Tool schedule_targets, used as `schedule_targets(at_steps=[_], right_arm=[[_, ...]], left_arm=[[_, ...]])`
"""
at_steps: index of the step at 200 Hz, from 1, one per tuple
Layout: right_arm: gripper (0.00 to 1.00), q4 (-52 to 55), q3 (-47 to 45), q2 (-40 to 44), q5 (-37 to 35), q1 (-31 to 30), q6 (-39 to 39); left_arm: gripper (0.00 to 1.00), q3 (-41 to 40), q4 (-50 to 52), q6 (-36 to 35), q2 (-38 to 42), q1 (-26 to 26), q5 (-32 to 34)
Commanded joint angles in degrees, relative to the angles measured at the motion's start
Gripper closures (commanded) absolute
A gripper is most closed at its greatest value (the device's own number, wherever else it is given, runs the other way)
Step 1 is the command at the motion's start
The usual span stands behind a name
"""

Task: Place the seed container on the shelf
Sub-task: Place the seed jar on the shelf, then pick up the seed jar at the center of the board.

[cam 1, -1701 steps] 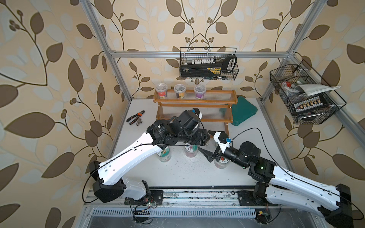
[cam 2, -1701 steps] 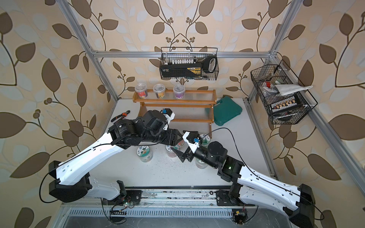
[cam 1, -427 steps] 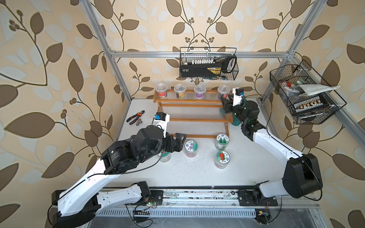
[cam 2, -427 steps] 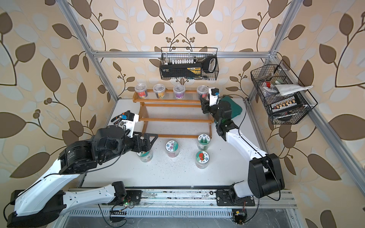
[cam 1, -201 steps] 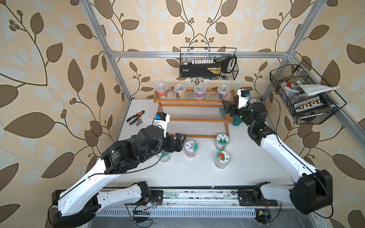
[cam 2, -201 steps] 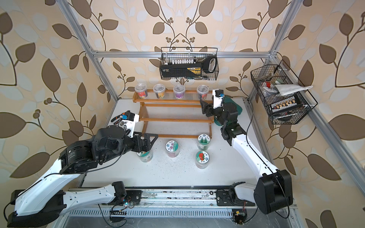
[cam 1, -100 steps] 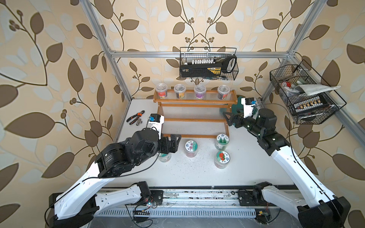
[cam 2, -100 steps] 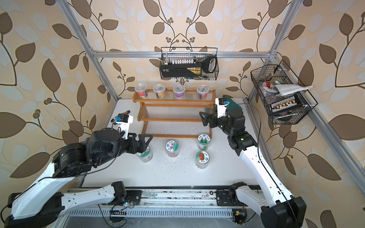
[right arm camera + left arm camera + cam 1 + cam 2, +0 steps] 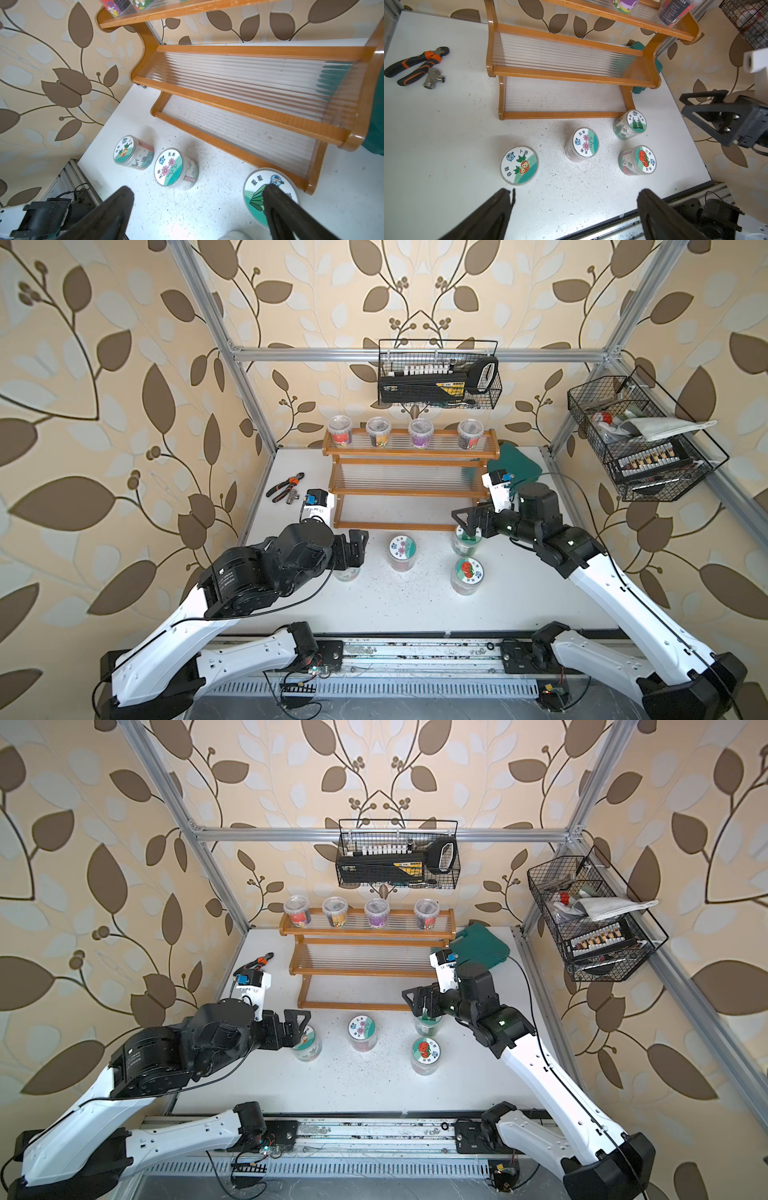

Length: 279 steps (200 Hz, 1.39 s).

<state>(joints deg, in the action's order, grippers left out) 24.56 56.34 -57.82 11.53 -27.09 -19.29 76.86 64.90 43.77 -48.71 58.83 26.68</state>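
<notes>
Leftmost, the left gripper [image 9: 576,193] hangs wide open and empty above the worktop [image 9: 415,605]. Four seed containers [image 9: 402,547] stand before the shelf [image 9: 409,489], and four top-tier containers [image 9: 421,433] line its highest step. The right gripper [image 9: 198,189], spread wide and empty, hovers above the grass-label container [image 9: 636,122].

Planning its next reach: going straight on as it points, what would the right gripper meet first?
Likely the flower-lid jar, just ahead of the right gripper; depth is unclear, so the table might come first.
</notes>
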Motion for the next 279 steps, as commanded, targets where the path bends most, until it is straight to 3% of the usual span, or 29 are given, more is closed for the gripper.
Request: schedule_targets(at_steps=[1,100,125,185,279], right_arm=[[0.01,0.5,-0.7,1.0,-6.0,-4.2,-1.5],[0.01,-6.5,-2.5,-8.1,-23.4,-28.6,-5.7],[0.01,-8.0,-2.7,-11.8,-26.7,-32.4,-7.0],[0.01,-9.0,-2.3,-21.0,-31.1,-34.5,-11.2],[0.01,-4.7,5.6,-34.5,-34.2,-34.7,-12.4]], left_arm=[[0.02,-0.9,1.6,2.5,-0.3,-0.2,2.9],[0.02,-8.6,-0.8,6.2,-1.3,-1.3,3.3],[0.02,-10.9,-2.4,6.4,-1.2,-2.4,1.9],[0.02,-15.8,-6.3,6.3,-1.5,-4.6,-2.0],[0.02,-17.7,-8.0,5.3,-1.6,-6.0,-4.0]])
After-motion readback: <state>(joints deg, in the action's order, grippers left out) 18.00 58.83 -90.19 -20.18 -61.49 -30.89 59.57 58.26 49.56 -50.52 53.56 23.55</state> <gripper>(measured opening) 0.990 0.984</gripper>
